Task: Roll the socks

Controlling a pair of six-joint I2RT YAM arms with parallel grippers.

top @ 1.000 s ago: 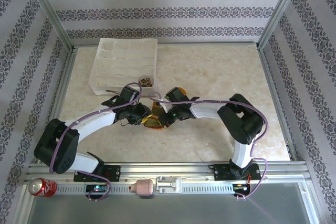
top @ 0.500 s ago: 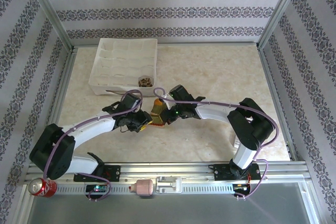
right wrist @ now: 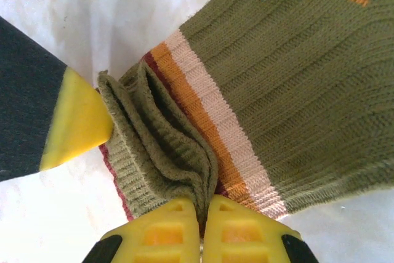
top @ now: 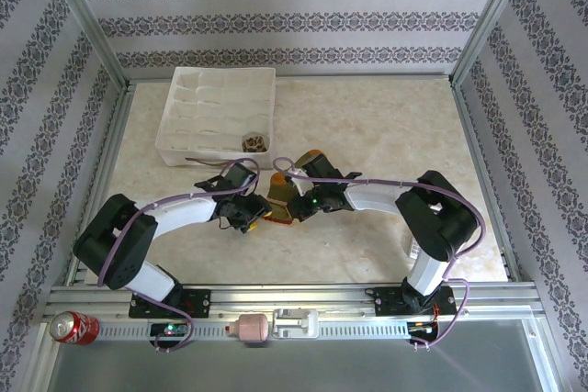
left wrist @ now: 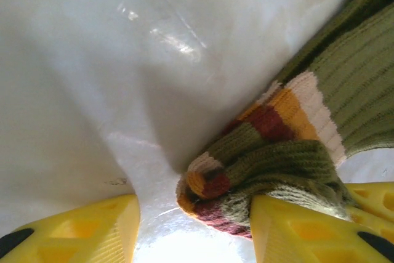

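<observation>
The olive-green sock (top: 277,197) with orange-white stripes lies mid-table between both grippers, its orange toe pointing toward the back. My right gripper (right wrist: 201,229) is shut on the folded cuff of this sock (right wrist: 289,72). My left gripper (left wrist: 194,232) stands open around the rolled cuff end of the sock (left wrist: 246,164); the fabric touches its right finger (left wrist: 301,232), and a gap remains at the left finger (left wrist: 80,232). From above, the left gripper (top: 253,215) and right gripper (top: 292,208) face each other closely. A small brown patterned bundle (top: 255,142), seemingly the other sock, sits in the tray.
A white compartment tray (top: 175,149) stands at the back left. A red can (top: 72,327) and a pale bottle-like item (top: 250,328) lie on the front rail. Metal frame posts and patterned walls bound the table on all sides.
My left jaws have widened off the sock's cuff. The left gripper shifted a little toward the front and the right one a little to the right, and the sock is now bunched between them.
</observation>
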